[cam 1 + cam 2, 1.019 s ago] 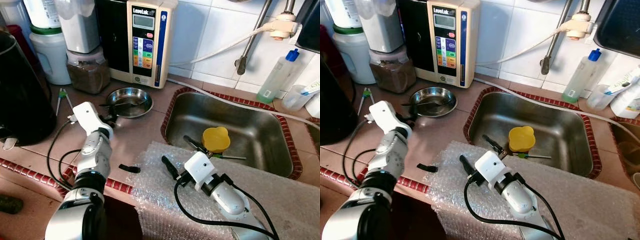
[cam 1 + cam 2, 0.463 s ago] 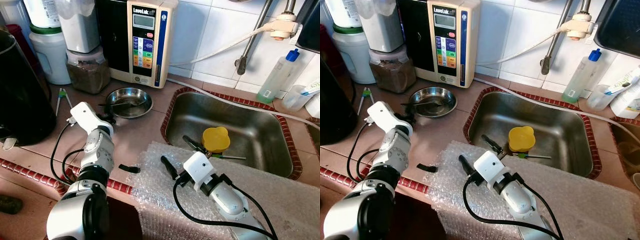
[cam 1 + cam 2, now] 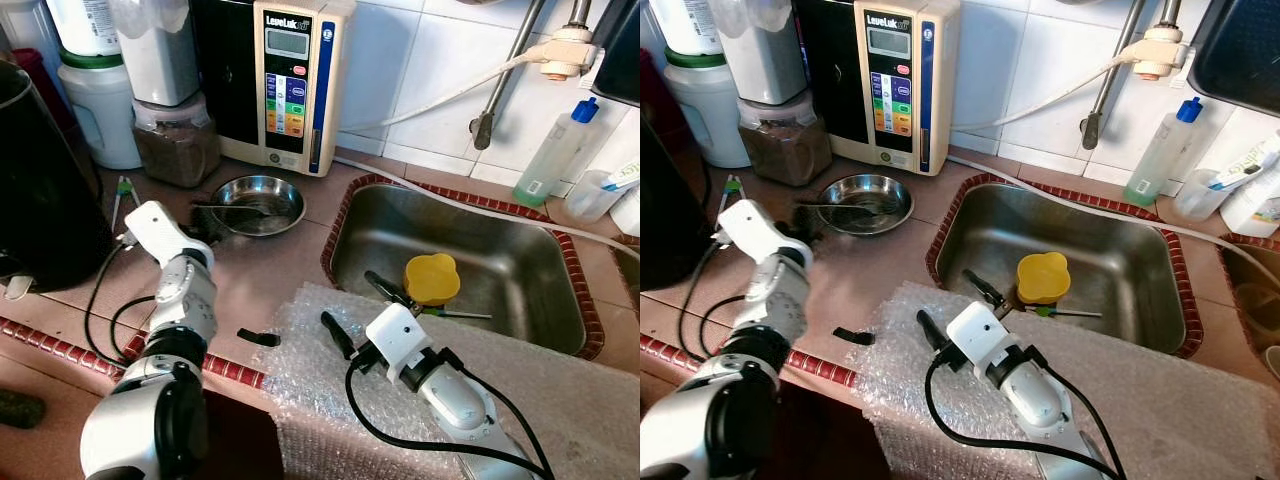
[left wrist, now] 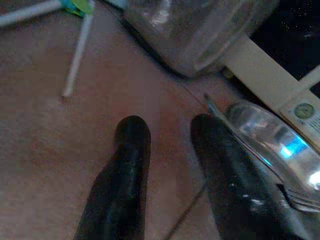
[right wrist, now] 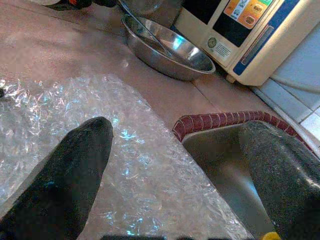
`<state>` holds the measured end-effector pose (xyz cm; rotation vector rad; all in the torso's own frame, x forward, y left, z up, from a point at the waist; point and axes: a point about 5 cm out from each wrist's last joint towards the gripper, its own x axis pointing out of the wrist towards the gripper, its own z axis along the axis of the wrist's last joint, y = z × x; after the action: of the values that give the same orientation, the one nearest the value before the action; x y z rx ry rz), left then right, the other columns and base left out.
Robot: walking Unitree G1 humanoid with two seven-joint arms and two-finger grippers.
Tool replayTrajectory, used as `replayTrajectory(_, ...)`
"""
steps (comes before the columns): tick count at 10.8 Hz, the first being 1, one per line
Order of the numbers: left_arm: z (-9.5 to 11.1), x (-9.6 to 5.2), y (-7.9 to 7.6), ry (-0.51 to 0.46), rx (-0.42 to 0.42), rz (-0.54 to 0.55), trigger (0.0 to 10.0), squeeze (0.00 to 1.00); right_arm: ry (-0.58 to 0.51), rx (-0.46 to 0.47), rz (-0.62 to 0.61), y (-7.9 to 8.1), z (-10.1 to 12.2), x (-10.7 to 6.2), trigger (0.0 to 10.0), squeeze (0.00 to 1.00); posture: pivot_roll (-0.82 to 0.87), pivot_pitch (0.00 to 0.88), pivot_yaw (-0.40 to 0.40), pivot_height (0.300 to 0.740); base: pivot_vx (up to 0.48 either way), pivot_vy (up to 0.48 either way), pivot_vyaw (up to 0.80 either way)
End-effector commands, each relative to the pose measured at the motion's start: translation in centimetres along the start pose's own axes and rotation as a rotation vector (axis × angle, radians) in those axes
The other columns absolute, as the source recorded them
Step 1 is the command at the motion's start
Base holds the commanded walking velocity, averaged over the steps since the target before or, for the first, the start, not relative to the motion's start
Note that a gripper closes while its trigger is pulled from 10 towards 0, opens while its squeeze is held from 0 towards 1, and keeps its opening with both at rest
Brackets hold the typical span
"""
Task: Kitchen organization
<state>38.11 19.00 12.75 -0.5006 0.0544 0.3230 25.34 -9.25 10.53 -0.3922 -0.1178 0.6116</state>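
Left gripper [image 4: 165, 145] beside steel bowl [image 3: 262, 203].

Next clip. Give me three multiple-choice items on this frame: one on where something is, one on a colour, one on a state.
1. Where is the steel bowl?
A. Inside the sink
B. On the counter in front of the water machine
C. On the bubble wrap

2. What colour is the cup in the sink?
A. Yellow
B. Blue
C. Red

3. How are the right gripper's fingers?
A. Shut on the cup
B. Shut on the bowl
C. Open, holding nothing

Answers:
1 B: the bowl sits on the tiled counter just before the water machine, left of the sink.
2 A: the cup is plainly yellow.
3 C: the right wrist view shows both fingers wide apart over the bubble wrap and sink edge.
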Motion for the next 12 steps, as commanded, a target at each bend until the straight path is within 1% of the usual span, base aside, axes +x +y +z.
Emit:
replayTrajectory(1, 0.5, 0.2, -0.2, -0.007, 0.009, 0.001, 0.0, 0.0, 0.002, -0.011, -0.013, -0.4, 0.1, 0.1, 10.0, 1.0, 0.13, 0.0, -0.055, 0.74, 0.0, 0.0, 0.0)
replayTrajectory(3, 0.7, 0.3, 0.3, -0.009, 0.012, 0.015, 0.0, 0.0, 0.004, -0.012, -0.015, -0.5, 0.0, 0.2, 10.0, 1.0, 0.13, 0.0, -0.054, 0.74, 0.0, 0.0, 0.0)
replayTrajectory(4, 0.6, 0.3, 0.3, -0.001, 0.006, 0.019, 0.0, 0.0, 0.005, -0.013, -0.015, -0.5, 0.0, 0.2, 10.0, 1.0, 0.14, 0.0, -0.056, 0.74, 0.0, 0.0, 0.0)
replayTrajectory(5, 0.4, 0.2, -0.2, 0.012, -0.011, 0.004, 0.0, 0.0, 0.005, -0.016, -0.014, -0.5, 0.0, 0.3, 10.0, 1.0, 0.14, 0.0, -0.056, 0.74, 0.0, 0.0, 0.0)
replayTrajectory(6, 0.9, 0.1, -1.3, -0.025, 0.054, -0.073, 9.6, 0.0, 0.005, -0.019, -0.014, -0.6, 0.0, 0.3, 10.0, 1.0, 0.14, 0.0, -0.054, 0.74, 0.0, 0.0, 0.0)
replayTrajectory(7, 1.6, -0.2, -2.3, -0.083, 0.098, -0.127, 10.0, 0.07, 0.006, -0.021, -0.017, -0.7, 0.0, 0.2, 10.0, 1.0, 0.14, 0.0, -0.053, 0.74, 0.0, 0.0, 0.0)
replayTrajectory(8, 2.7, -0.9, -4.2, -0.177, 0.165, -0.259, 10.0, 0.0, 0.007, -0.021, -0.018, -0.7, -0.1, 0.2, 10.0, 1.0, 0.14, 0.0, -0.056, 0.74, 0.0, 0.0, 0.0)
replayTrajectory(9, 2.8, -1.1, -4.5, -0.183, 0.169, -0.284, 10.0, 0.0, 0.007, -0.021, -0.018, -0.8, -0.1, 0.2, 10.0, 1.0, 0.14, 0.0, -0.056, 0.74, 0.0, 0.0, 0.0)
replayTrajectory(10, 2.2, -1.6, -6.0, -0.17, 0.21, -0.374, 10.0, 0.0, 0.004, -0.023, -0.014, -0.7, 0.0, 0.4, 10.0, 1.0, 0.15, 0.0, -0.058, 0.74, 0.0, 0.0, 0.0)
replayTrajectory(11, 1.5, -1.9, -6.7, -0.14, 0.24, -0.418, 10.0, 0.0, 0.002, -0.025, -0.012, -0.7, 0.1, 0.5, 10.0, 1.0, 0.15, 0.0, -0.058, 0.74, 0.0, 0.0, 0.0)
replayTrajectory(12, -0.3, -2.2, -7.5, -0.059, 0.331, -0.447, 10.0, 0.0, 0.0, -0.029, -0.013, -0.7, 0.2, 0.5, 10.0, 1.0, 0.13, 0.0, -0.058, 0.74, 0.0, 0.0, 0.0)
